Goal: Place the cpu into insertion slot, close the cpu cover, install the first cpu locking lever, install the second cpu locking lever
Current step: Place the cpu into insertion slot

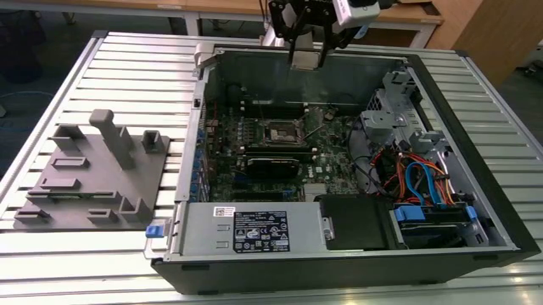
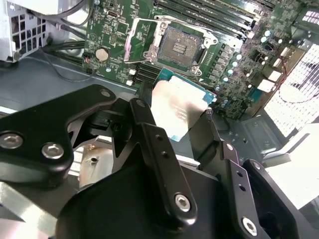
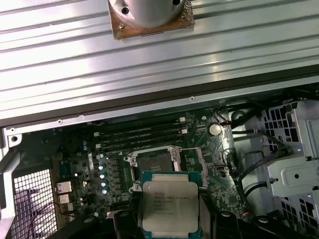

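Observation:
My gripper (image 1: 306, 58) hangs above the back wall of the open computer case, shut on the cpu (image 1: 306, 60) by its edges. In both wrist views the cpu (image 2: 180, 107) (image 3: 169, 204) shows its dull grey metal top between the black fingers (image 2: 144, 107). The insertion slot (image 1: 280, 131) (image 2: 180, 46) (image 3: 154, 162) lies uncovered on the green board, below and ahead of the cpu, with its dark centre exposed. The cpu cover (image 2: 131, 41) appears as a thin silvery frame swung open at one side of the slot.
A grey power-supply box (image 1: 250, 230) stands at the case's near edge. On the exterior view's right are drive cages (image 1: 398, 117) and orange and blue cables (image 1: 420, 178). A grey fixture plate (image 1: 93, 171) lies on the slatted table (image 1: 127, 70) to the left. Long memory slots (image 3: 142, 134) run beside the socket.

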